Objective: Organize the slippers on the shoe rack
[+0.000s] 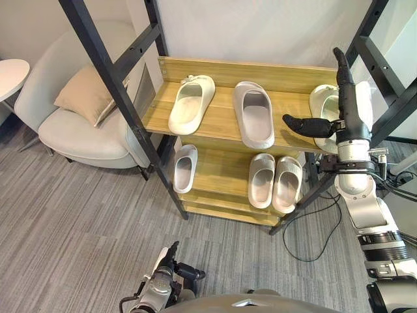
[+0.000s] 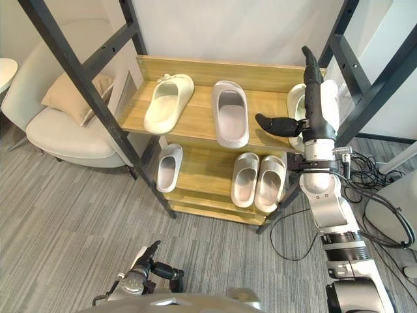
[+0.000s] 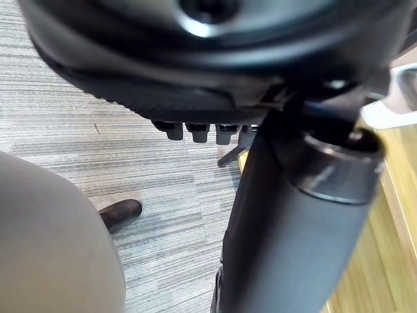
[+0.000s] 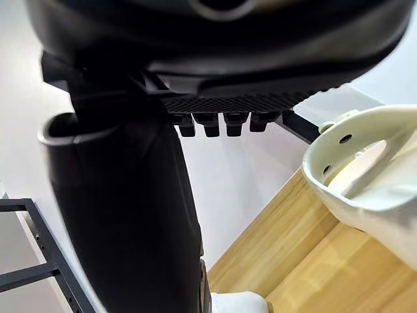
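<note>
The wooden shoe rack (image 1: 221, 124) has a black frame. On its top shelf lie a cream slipper (image 1: 191, 103), a grey slipper (image 1: 254, 114) and, at the right end, another cream slipper (image 1: 322, 103). My right hand (image 1: 345, 104) is raised in front of that right cream slipper (image 4: 365, 169), open, with fingers straight up and the thumb pointing left; I see a gap between fingers and slipper. The lower shelf holds a single pale slipper (image 1: 184, 167) and a grey pair (image 1: 273, 182). My left hand (image 1: 166, 267) hangs low over the carpet, open and empty.
A pale armchair (image 1: 78, 134) with a beige cushion (image 1: 85, 94) stands left of the rack, beside a round white table (image 1: 10, 75). Slanted black frame bars (image 1: 111, 78) run along the sides of the shelves. Grey carpet (image 1: 78, 228) lies before the rack.
</note>
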